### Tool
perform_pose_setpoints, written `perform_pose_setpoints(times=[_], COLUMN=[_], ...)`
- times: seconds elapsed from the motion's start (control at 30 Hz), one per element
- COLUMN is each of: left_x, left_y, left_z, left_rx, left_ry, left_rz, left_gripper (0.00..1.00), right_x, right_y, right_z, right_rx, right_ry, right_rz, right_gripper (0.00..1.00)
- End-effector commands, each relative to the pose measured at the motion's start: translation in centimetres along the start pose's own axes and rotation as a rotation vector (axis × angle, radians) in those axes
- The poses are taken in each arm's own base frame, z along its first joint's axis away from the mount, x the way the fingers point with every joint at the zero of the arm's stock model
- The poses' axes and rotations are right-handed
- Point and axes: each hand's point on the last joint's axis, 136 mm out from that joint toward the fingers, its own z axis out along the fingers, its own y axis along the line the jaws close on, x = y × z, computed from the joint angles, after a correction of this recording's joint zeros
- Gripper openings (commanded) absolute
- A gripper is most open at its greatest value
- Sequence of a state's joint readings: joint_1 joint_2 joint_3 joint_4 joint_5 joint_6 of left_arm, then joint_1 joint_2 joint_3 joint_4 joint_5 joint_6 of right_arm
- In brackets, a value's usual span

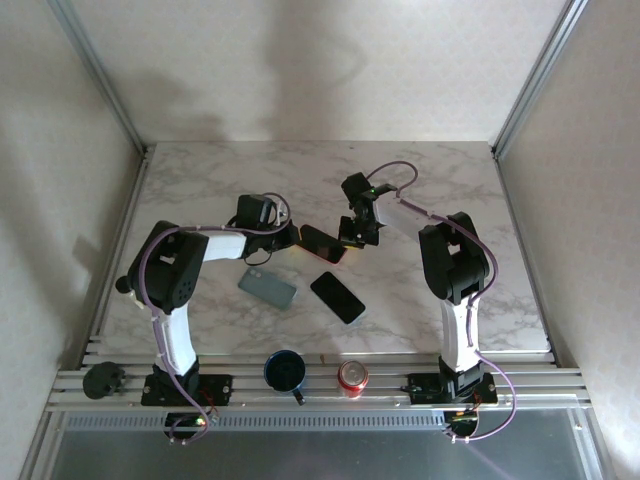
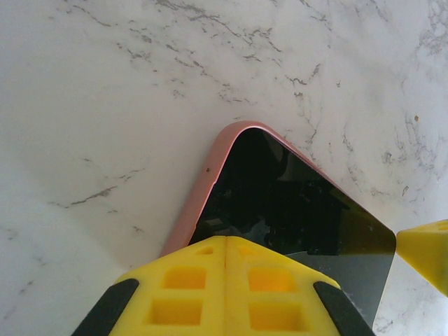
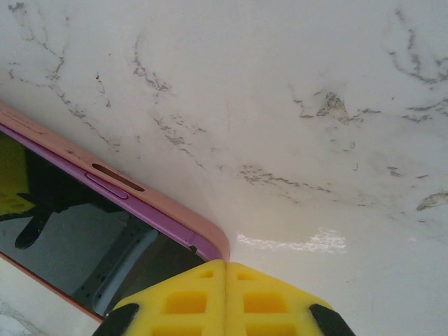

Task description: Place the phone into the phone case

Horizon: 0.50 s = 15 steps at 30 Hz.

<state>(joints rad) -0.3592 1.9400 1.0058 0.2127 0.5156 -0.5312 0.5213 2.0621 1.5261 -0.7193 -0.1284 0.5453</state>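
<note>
The phone, only partly seated in the pink case, is flanked by closed, empty claws: left gripper at nine o'clock, right gripper at three.

Robot lab cell: white panel walls, aluminium frame rails, marble-patterned table

The left arm and right arm are built from black joint housings and white links, and a looping purple cable is run along each. A black base is fitted to each. The left end effector and right end effector are moulded in yellow, with square recesses and black corners.
</note>
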Motion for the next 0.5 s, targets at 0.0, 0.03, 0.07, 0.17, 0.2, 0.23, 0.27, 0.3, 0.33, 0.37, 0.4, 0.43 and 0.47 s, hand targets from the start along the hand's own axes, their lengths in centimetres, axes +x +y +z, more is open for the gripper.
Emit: perform_pose_setpoints(times=[0.0,0.03,0.07,0.17,0.2,0.23,0.27,0.3,0.33,0.37,0.4,0.43,0.47], left_x=[1.04,1.06,1.06,1.08,1.07,1.07,1.06,1.11,1.09,1.14,1.16,1.13,1.12], left_y=[0.39,0.42,0.37,0.38,0.4,0.35,0.39,0.37,0.39,0.35,0.34,0.38,0.33], left_z=[0.1,0.11,0.09,0.12,0.12,0.14,0.16,0.18,0.2,0.22,0.22,0.18,0.15], left_rx=[-0.019,-0.02,-0.019,-0.019,-0.02,-0.018,-0.018,-0.018,-0.017,-0.016,-0.017,-0.017,-0.017], left_ry=[0.02,0.021,0.02,0.021,0.02,0.02,0.02,0.021,0.021,0.022,0.023,0.021,0.021], left_rz=[-0.013,-0.014,-0.013,-0.013,-0.013,-0.013,-0.014,-0.015,-0.015,-0.015,-0.014,-0.015,-0.013], left_gripper=[0.03,0.03,0.03,0.03,0.03,0.03,0.03,0.03,0.03,0.03,0.03,0.03,0.03], right_x=[-0.84,-0.84,-0.91,-1.03,-1.02,-1.05,-1.0,-0.96,-0.97,-0.94,-0.94,-0.95,-0.95], right_y=[0.82,0.88,0.95,1.08,1.14,1.19,1.14,1.12,1.14,1.19,1.19,1.19,1.17], right_z=[-1.39,-1.43,-1.53,-1.69,-1.68,-1.7,-1.64,-1.6,-1.61,-1.63,-1.67,-1.76,-1.78], right_rx=[-0.029,-0.032,-0.035,-0.038,-0.041,-0.042,-0.041,-0.04,-0.042,-0.045,-0.046,-0.047,-0.046], right_ry=[-0.024,-0.024,-0.028,-0.031,-0.03,-0.03,-0.027,-0.025,-0.026,-0.027,-0.028,-0.03,-0.031], right_rz=[-0.002,-0.001,-0.002,-0.003,-0.003,-0.003,-0.002,-0.001,-0.001,0.0,0.002,0.001,0.001], right_gripper=[0.0,0.0,0.0,0.0,0.0,0.0,0.0,0.0,0.0,0.0,0.0,0.0,0.0])
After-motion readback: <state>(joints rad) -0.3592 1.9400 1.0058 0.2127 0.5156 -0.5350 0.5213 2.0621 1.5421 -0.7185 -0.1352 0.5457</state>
